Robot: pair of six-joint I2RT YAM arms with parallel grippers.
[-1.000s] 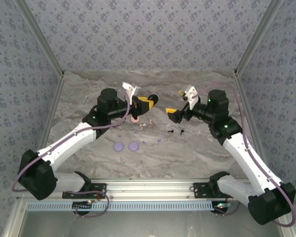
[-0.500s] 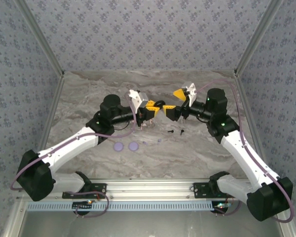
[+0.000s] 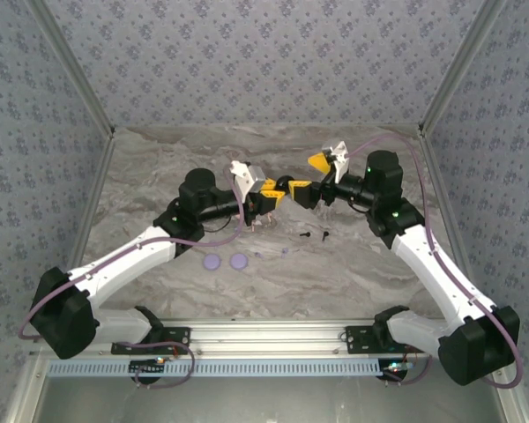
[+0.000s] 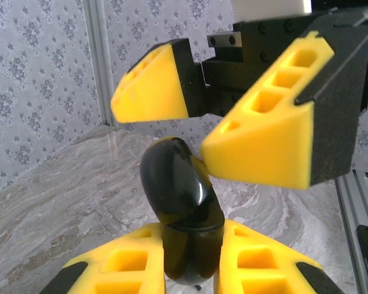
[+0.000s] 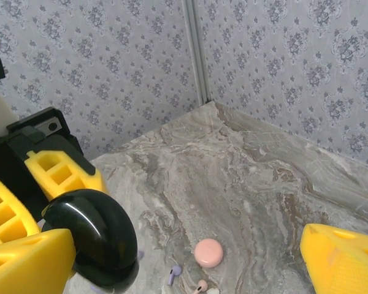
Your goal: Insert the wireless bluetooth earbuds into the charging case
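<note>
My left gripper is shut on a glossy black charging case, held in the air over mid-table with its lid tilted partly up. My right gripper stands wide open around the case, one yellow finger right against the lid and the other apart from it. Two black earbuds lie on the marble below the right gripper. A lavender earbud and a pink earbud lie beside a round pink case.
Two flat lavender discs lie on the table in front of the left arm, with tiny lavender bits nearby. Patterned walls close the back and both sides. Open marble stretches toward the near rail.
The left gripper carried the black case right, toward the centre. The right gripper swung left and up to meet it, so its open fingers now flank the case.
</note>
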